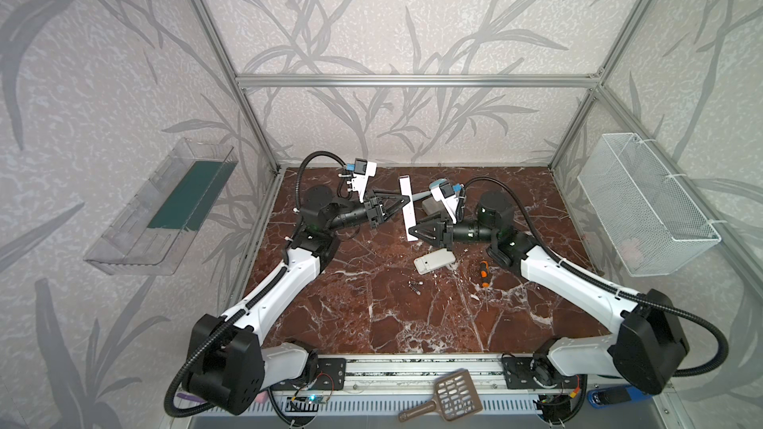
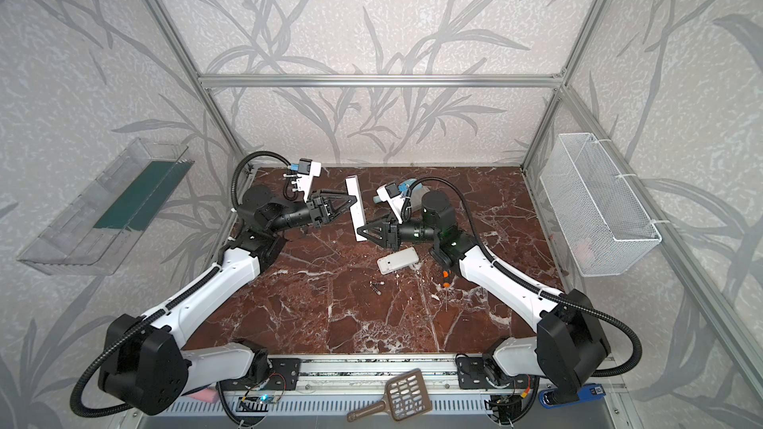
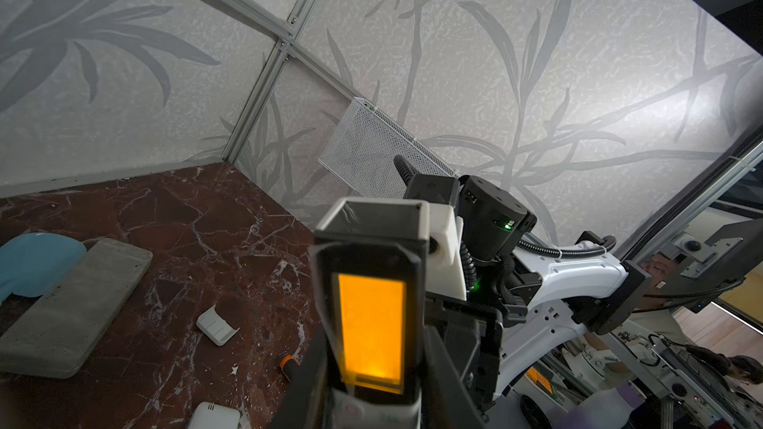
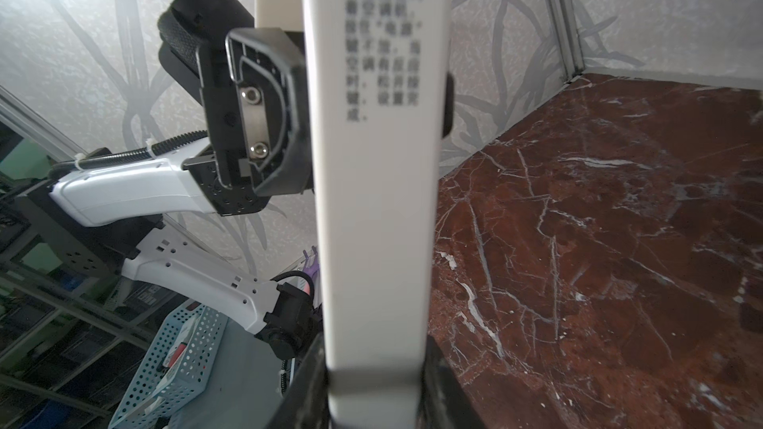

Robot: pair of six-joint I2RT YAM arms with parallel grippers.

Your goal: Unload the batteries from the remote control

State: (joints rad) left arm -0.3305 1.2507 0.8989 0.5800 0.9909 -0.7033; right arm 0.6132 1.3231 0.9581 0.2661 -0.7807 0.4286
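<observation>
While both arms hold the long white remote control (image 1: 408,216) up off the marble table (image 1: 371,315), I'm in the middle of the unloading step, not at the end of it. My left gripper (image 1: 406,200) is clamped across the far end, jaws narrow on the casing. My right gripper (image 1: 414,234) pinches the near end the same way, and the right wrist view shows the printed back of the remote rising between its fingers.

In the left wrist view the display (image 3: 370,330) glows amber, so I judge there may be cells inside, though I can't see its compartment from any view. Two dark batteries (image 1: 414,286) lie on the table just beside each other, near a smaller remote (image 1: 433,261), with the orange-handled screwdriver (image 1: 484,274) off to the right. A loose white battery cover (image 3: 216,326) lies on the marble too.

Next I want one gripper to hold firm while the other lets go and works the back cover. It needs a steady hold and no twisting, or the remote slips.

Containers now. The clear bin (image 1: 124,241) on the left wall holds only a green pad (image 1: 192,193), no batteries. The white mesh basket (image 1: 644,204) on the right wall has something pale pink (image 1: 631,247) low in it, too faint to name.
</observation>
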